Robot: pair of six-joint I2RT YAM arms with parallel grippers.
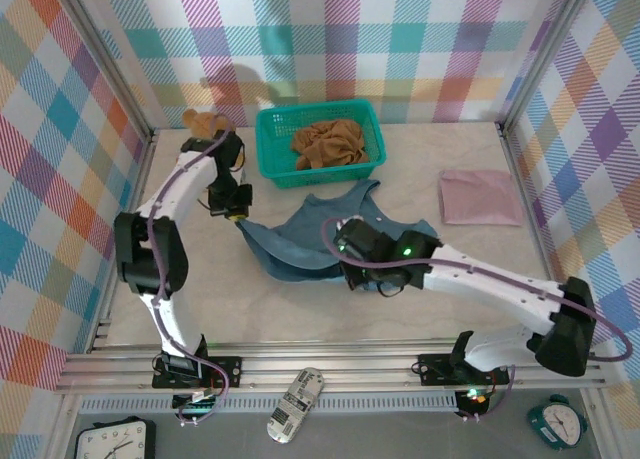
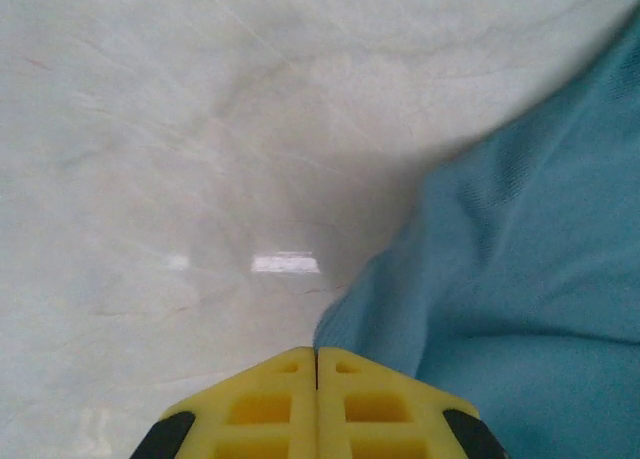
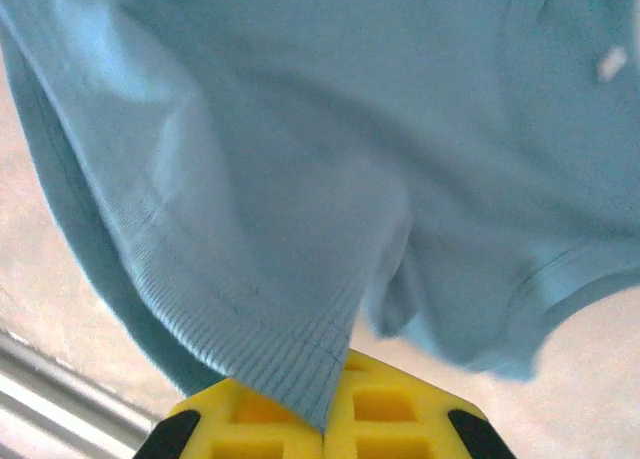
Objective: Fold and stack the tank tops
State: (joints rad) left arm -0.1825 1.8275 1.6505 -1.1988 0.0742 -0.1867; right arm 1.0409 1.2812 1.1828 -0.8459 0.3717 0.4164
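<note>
The slate blue tank top (image 1: 312,237) lies spread and rumpled at the table's middle. My left gripper (image 1: 236,219) is at its left corner, yellow fingers (image 2: 270,404) pressed together, with the cloth's edge (image 2: 520,279) running into their tips. My right gripper (image 1: 350,267) is over the top's near edge, shut on a ribbed hem corner (image 3: 300,364) that hangs lifted off the table. The dusty pink tank top (image 1: 480,197) lies folded flat at the right. Bunched inside the teal basket (image 1: 268,149) is the ochre brown tank top (image 1: 328,144).
A brown teddy bear (image 1: 205,122) sits at the back left, behind my left arm. Plaid walls close in the table on three sides. The metal rail (image 1: 330,364) runs along the near edge.
</note>
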